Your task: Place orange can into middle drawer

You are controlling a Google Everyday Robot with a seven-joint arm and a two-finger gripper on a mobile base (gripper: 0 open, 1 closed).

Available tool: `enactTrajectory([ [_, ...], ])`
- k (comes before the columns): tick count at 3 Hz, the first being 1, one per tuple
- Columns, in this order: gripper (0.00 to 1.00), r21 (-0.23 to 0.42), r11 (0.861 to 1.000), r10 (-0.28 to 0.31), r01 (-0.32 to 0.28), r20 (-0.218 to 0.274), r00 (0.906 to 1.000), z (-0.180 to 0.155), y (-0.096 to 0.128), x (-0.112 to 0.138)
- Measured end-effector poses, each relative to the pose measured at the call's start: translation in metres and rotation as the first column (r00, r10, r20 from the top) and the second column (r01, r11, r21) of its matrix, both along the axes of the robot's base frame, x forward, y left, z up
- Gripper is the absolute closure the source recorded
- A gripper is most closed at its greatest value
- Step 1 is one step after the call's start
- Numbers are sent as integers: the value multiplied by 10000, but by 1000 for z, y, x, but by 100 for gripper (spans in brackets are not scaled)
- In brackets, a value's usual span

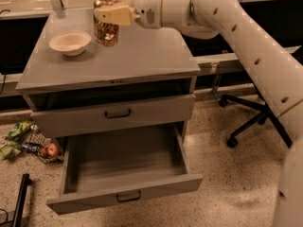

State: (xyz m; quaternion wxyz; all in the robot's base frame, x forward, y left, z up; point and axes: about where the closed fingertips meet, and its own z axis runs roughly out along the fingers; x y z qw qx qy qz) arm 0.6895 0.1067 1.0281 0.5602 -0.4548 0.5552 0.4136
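Observation:
My gripper (107, 14) is shut on the orange can (106, 31), gripping it near its silver top. It holds the can upright over the back of the grey cabinet top (137, 56), just right of the cream bowl (70, 42). I cannot tell whether the can's base touches the top. The middle drawer (124, 162) is pulled out wide below, with a small black handle (129, 196) on its front. Its inside holds nothing. My arm reaches in from the right.
A shut grey drawer front (116, 113) sits above the open drawer. A black office chair base (246, 119) stands on the floor at the right. Snack bags (16, 136) and an apple (50, 150) lie on the floor at the left. A black bar (21, 202) lies at bottom left.

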Motion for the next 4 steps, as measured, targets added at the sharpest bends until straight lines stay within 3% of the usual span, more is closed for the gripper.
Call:
enactTrajectory([
  [1,100,-127,9921,1244,-1250,-393,9914,-50,21,-54],
  [2,100,-876,9831,1562,-1609,-584,9860,-108,35,-96],
  [3,100,-879,9794,1759,-1819,-718,9818,-111,40,-101],
  [4,100,-217,9886,1470,-1487,-642,9870,-126,36,-100],
])
